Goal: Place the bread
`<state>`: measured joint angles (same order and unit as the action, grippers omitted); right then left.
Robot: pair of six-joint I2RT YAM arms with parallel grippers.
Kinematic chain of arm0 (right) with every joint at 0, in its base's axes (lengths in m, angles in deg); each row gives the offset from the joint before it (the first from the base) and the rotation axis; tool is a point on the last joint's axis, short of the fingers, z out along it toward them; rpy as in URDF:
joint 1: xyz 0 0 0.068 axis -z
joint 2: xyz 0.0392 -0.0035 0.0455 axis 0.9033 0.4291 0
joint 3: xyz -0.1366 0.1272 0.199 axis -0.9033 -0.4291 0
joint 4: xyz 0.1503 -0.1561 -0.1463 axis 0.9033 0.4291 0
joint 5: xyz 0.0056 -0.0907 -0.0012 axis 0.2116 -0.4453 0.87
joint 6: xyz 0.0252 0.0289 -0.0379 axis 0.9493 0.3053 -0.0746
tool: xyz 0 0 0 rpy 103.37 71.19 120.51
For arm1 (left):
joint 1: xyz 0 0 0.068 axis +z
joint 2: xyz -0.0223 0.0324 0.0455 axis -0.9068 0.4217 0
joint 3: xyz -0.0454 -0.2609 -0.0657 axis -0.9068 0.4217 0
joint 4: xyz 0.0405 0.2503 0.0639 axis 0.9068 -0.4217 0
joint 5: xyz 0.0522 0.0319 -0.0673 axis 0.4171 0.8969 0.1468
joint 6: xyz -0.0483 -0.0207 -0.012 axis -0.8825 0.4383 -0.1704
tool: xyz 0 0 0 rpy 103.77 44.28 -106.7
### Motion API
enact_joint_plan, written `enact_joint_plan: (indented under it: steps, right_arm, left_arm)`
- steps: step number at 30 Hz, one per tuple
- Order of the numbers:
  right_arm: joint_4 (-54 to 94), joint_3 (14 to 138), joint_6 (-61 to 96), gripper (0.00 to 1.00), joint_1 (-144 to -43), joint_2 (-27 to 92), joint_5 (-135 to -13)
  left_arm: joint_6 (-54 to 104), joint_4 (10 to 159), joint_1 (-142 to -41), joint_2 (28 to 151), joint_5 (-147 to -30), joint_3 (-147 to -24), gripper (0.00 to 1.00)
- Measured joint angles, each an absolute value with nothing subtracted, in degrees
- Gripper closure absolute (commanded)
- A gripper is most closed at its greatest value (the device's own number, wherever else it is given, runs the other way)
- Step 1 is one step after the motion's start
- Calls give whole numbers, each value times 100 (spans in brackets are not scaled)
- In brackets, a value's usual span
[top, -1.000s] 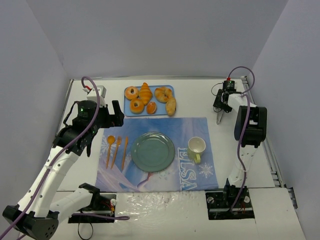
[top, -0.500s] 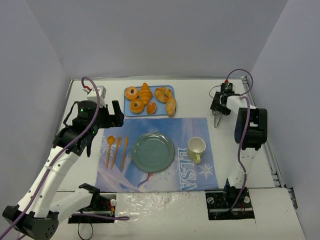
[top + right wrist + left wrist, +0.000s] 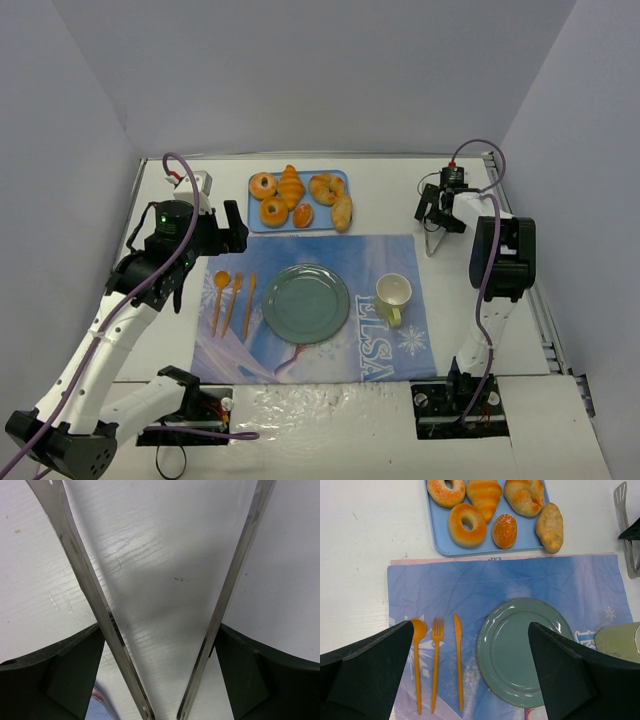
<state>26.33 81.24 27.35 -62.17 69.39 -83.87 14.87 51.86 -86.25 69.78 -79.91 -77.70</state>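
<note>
The bread (image 3: 342, 211) (image 3: 550, 527), a smooth golden-brown oval roll, lies at the right end of the blue tray (image 3: 255, 222) (image 3: 438, 535). The green plate (image 3: 305, 303) (image 3: 510, 645) sits bare on the placemat. My right gripper (image 3: 437, 207) (image 3: 159, 635) hovers over the white table right of the tray. It holds metal tongs (image 3: 435, 236) (image 3: 85, 580), whose two arms spread wide against its fingers and point down at the table. The tongs (image 3: 625, 525) also show at the left wrist view's right edge. My left gripper (image 3: 228, 230) (image 3: 470, 627) hangs open above the cutlery and plate, with nothing between its fingers.
The tray also carries two ring pastries (image 3: 263, 185), a croissant (image 3: 291, 186), a twisted roll (image 3: 325, 188) and a small bun (image 3: 303, 215). An orange spoon, fork and knife (image 3: 234, 300) lie left of the plate. A pale cup (image 3: 393, 294) stands to its right.
The right gripper's jaws have widened and the tongs' arms have spread apart with them. The gripper has drifted slightly left. The left arm has not moved.
</note>
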Motion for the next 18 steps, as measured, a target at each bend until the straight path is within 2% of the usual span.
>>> enact_joint_plan:
  steps: [6,10,14,18]
  right_arm:
    - [2636,8046,2734,8,-6217,6882,-8388]
    - [2635,7995,2733,8,-6217,6850,-8402]
    - [2635,7946,2732,12,-6217,6817,-8404]
    - [2632,7929,2719,23,-6217,6810,-8405]
  left_arm:
    - [1487,5185,-8622,6981,-7990,-7770,3]
    - [1487,5185,-8597,6981,-7990,-7770,3]
    - [1487,5185,-8595,6981,-7990,-7770,3]
    - [1487,5185,-8594,6981,-7990,-7770,3]
